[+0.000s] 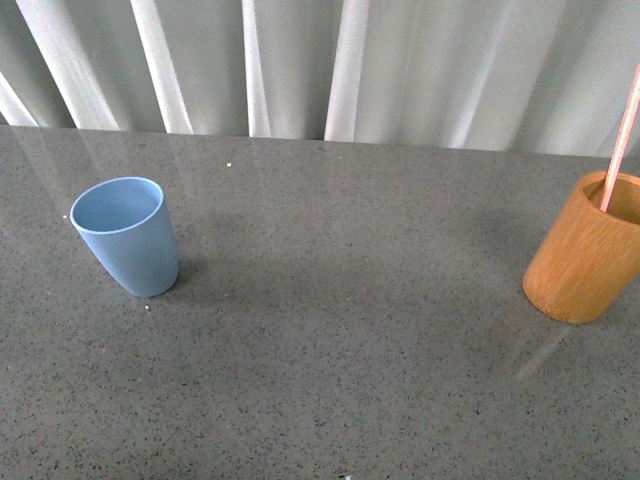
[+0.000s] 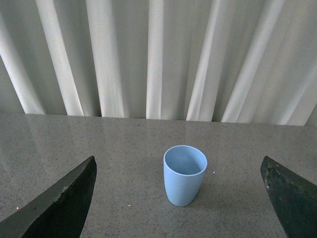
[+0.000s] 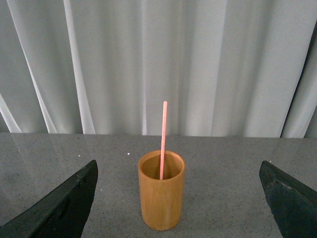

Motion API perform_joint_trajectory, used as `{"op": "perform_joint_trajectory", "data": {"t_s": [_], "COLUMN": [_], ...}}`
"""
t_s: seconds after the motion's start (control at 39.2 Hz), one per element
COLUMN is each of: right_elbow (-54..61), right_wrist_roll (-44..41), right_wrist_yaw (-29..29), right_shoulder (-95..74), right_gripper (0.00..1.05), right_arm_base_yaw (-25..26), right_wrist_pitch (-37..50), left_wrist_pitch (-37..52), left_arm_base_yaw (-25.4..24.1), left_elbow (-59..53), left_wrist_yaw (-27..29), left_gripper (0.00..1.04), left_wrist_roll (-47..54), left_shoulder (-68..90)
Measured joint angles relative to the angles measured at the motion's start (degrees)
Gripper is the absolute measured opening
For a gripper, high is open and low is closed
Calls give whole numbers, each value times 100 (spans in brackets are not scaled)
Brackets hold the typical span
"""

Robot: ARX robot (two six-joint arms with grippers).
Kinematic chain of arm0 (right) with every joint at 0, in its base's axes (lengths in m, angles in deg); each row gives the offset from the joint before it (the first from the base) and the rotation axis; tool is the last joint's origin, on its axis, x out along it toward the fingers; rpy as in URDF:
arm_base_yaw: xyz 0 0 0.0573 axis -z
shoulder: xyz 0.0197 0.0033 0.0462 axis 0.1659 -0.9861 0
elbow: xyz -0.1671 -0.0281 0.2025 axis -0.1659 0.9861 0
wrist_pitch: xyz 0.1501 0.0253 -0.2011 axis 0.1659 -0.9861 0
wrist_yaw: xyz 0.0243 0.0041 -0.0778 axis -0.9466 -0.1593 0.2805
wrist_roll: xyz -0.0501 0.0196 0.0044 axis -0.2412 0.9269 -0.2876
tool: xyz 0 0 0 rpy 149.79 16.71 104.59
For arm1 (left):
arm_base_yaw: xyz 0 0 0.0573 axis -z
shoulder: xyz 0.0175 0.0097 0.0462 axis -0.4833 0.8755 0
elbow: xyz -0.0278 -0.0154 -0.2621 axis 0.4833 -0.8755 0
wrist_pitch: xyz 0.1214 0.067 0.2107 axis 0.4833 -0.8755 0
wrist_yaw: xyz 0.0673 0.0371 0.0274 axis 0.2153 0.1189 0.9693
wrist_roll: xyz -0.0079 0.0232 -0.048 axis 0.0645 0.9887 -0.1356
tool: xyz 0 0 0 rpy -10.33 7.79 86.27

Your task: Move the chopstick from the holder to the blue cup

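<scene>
A: How are the fingers [image 2: 64, 203] set?
B: On the left gripper [image 2: 178, 163] they are spread wide; nothing is held or touched. The same is seen on the right gripper [image 3: 178, 163].
A: What is counted?
B: One holder [image 1: 585, 250], one cup [image 1: 128, 235], one chopstick [image 1: 620, 130]. The chopstick is stood leaning in the holder, well apart from the cup.
A: And around them?
B: A white curtain [image 1: 400, 70] is hung behind a grey speckled table [image 1: 350, 330].

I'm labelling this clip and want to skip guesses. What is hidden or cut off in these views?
Thin pink chopstick: top cut by the front view's right edge; lower end hidden inside the round wooden holder in both views showing it.
Holder: right side cut by the same edge.
Light blue plastic cup: inner bottom hidden by its own wall, left wrist view.
</scene>
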Motion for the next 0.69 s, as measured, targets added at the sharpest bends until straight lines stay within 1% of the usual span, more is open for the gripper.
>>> {"op": "perform_joint_trajectory", "data": {"t_s": [0.1,0.13,0.15,0.18,0.2,0.23,0.26,0.28,0.38,0.41,0.51,0.59,0.69], "right_elbow": [0,0,0,0,0,0,0,0,0,0,0,0,0], "right_wrist_roll": [0,0,0,0,0,0,4,4,7,11,15,15,15], "right_wrist_yaw": [0,0,0,-2,-2,9,11,7,0,2,2,7,2], "right_shoulder": [0,0,0,0,0,0,0,2,0,0,0,0,0], "right_gripper": [95,95,95,95,95,95,95,95,95,95,95,95,95], "right_arm_base_yaw": [0,0,0,0,0,0,0,0,0,0,0,0,0], "right_wrist_pitch": [0,0,0,0,0,0,0,0,0,0,0,0,0], "left_wrist_pitch": [-2,-103,-348,-754,-955,-1064,-1086,-1049,-658,-413,-420,-595,-765], "left_arm_base_yaw": [0,83,212,455,592,688,734,758,605,479,131,11,-22], "left_elbow": [2,28,111,269,369,442,481,525,743,966,1858,2406,2977], "left_wrist_yaw": [11,256,719,1401,1827,2114,2514,2717,2621,2393,1766,1394,1263], "left_gripper": [98,98,98,98,98,98,98,98,98,98,98,98,98], "left_wrist_roll": [0,-83,-308,-651,-833,-1058,-1263,-1523,-1714,-1663,-1436,-1231,-1001], "left_shoulder": [2,76,195,479,717,973,1198,1515,2345,2804,4249,5119,5976]}}
